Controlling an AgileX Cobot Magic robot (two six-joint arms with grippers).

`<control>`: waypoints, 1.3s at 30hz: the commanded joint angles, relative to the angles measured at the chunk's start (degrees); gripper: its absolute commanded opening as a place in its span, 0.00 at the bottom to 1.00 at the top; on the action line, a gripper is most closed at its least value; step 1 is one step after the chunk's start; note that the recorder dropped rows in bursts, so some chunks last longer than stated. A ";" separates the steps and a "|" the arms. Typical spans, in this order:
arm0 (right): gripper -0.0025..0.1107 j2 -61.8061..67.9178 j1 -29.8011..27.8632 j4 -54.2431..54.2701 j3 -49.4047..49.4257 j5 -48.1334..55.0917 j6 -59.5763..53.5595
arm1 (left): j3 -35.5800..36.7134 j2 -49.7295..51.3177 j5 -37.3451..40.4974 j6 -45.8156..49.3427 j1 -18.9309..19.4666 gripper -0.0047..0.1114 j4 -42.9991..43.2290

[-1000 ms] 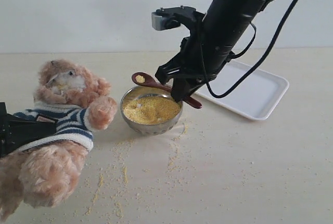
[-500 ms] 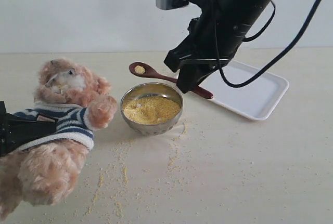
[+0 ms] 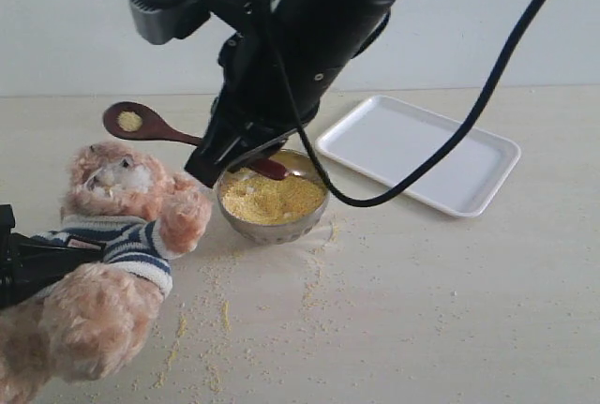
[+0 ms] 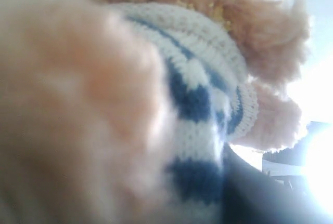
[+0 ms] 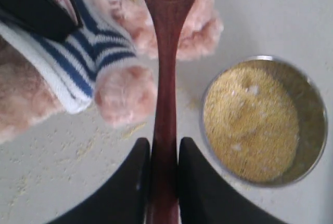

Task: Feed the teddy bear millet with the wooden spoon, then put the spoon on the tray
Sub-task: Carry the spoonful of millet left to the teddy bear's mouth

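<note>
The teddy bear (image 3: 117, 184) leans at the left in its striped sweater (image 4: 203, 99). My left gripper (image 3: 66, 246) is clamped across its torso; one dark finger (image 4: 255, 193) shows against the knit. My right gripper (image 3: 217, 162) is shut on the handle of the wooden spoon (image 3: 155, 126), fingertips (image 5: 141, 154) pinching it on both sides. The spoon's bowl carries a little millet (image 3: 130, 121) and hovers just above and behind the bear's head. More millet (image 3: 272, 196) fills the steel bowl (image 5: 312, 130). The white tray (image 3: 487, 174) lies at the right.
Loose yellow grains (image 3: 220, 315) are scattered over the tabletop in front of the steel bowl and near the bear. The right arm and its cable (image 3: 450, 142) stretch over the bowl and the tray's near corner.
The right arm has swung left, carrying the loaded spoon from above the steel bowl to above the bear's head. The bear's head sits lower than before.
</note>
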 commanded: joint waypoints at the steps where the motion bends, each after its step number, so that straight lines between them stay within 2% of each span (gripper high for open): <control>1: 0.02 -0.19 3.36 -4.38 -0.25 -6.71 -0.50 | 0.33 -0.07 1.40 -0.32 -0.03 0.08 -1.64; 14: 0.02 5.88 5.48 -8.20 -0.25 -8.31 -0.10 | 0.33 -0.07 1.64 -0.32 -0.03 0.08 -0.78; 18: 0.02 5.88 6.96 -15.76 -0.25 -8.58 2.57 | 0.33 -0.07 1.64 -0.32 -0.03 0.08 -0.78; 21: 0.02 6.18 9.88 -28.29 -0.25 -8.60 7.38 | 0.33 -0.07 2.11 -0.32 -0.03 0.08 -0.77; 27: 0.02 6.71 13.24 -41.46 -0.13 -6.82 14.42 | 0.33 -0.07 2.53 0.18 -0.03 0.08 -0.88; 32: 0.02 6.71 13.24 -43.38 -0.13 -2.71 15.84 | 0.33 -0.07 2.53 0.34 -0.03 0.08 -1.33; 39: 0.02 6.71 13.24 -45.37 -0.13 -3.06 16.92 | 0.33 -0.07 2.53 0.34 -0.03 0.08 -1.33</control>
